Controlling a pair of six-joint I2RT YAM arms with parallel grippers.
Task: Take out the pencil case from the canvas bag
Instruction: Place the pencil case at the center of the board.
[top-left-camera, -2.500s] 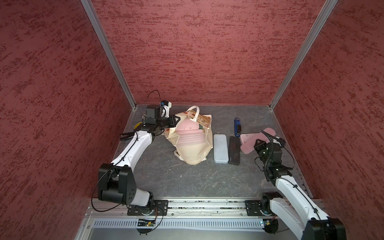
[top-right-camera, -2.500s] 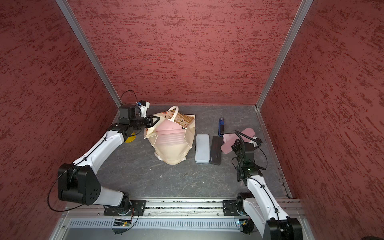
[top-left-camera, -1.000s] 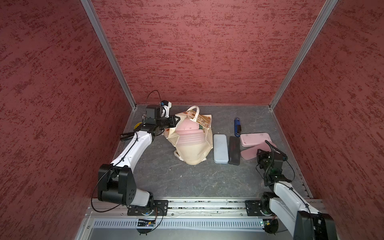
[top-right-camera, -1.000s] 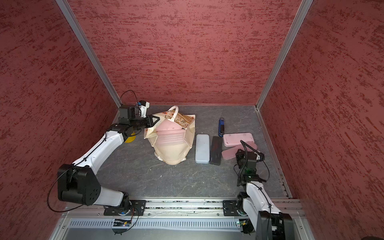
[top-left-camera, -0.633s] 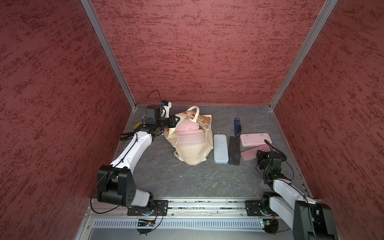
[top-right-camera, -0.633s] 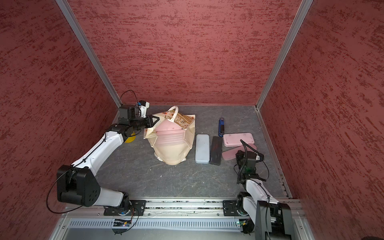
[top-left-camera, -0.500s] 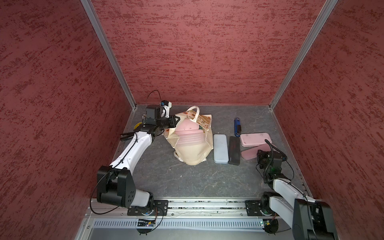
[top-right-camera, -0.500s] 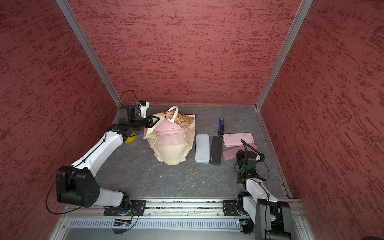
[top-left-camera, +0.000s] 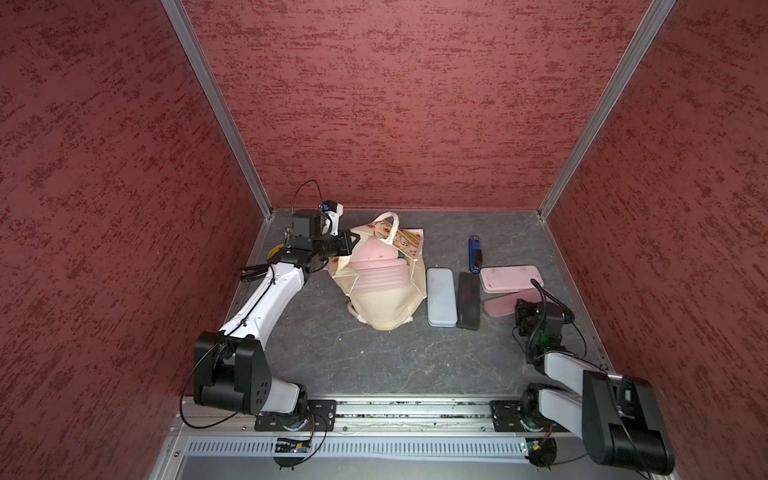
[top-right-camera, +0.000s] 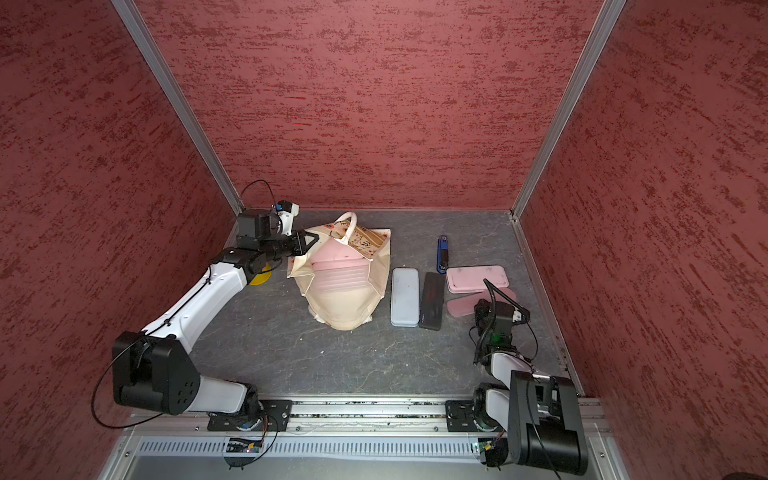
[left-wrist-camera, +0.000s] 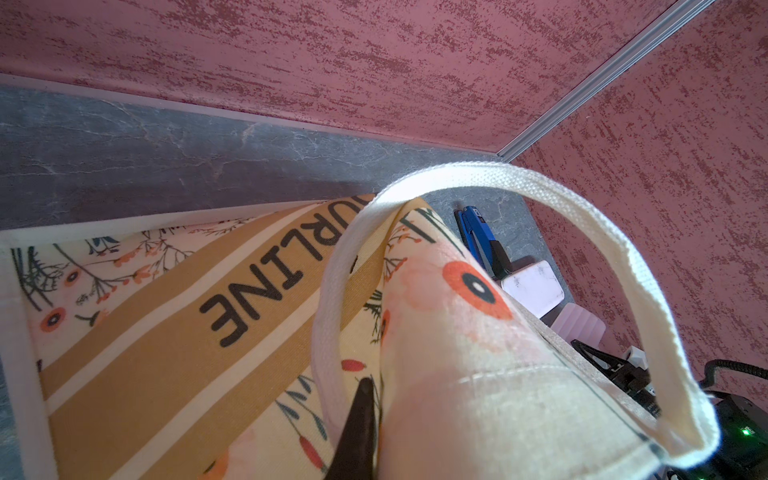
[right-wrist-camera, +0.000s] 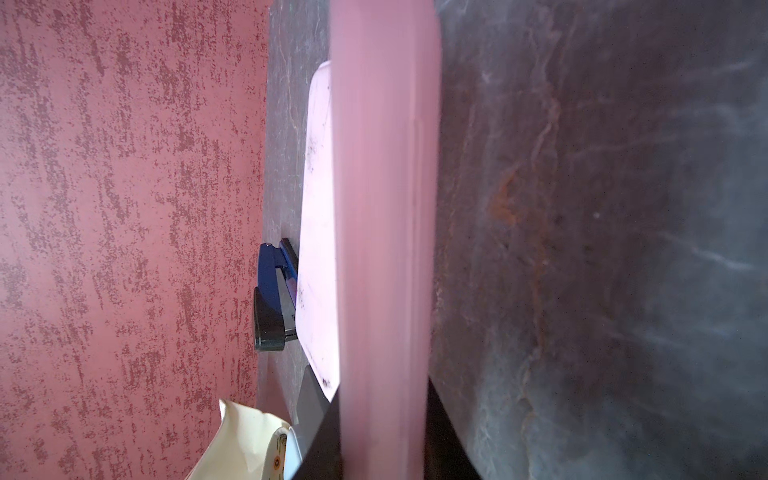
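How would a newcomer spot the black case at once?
Find the canvas bag on the grey table. On its right-arm side two slim cases lie side by side; the black case is the farther one, dark between the pale blue case and two pink cases.

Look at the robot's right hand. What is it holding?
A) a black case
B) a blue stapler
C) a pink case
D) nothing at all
C: in the right wrist view the right gripper has a dark finger on each side of a pink case, and in a top view that same case lies right at the gripper's tip.
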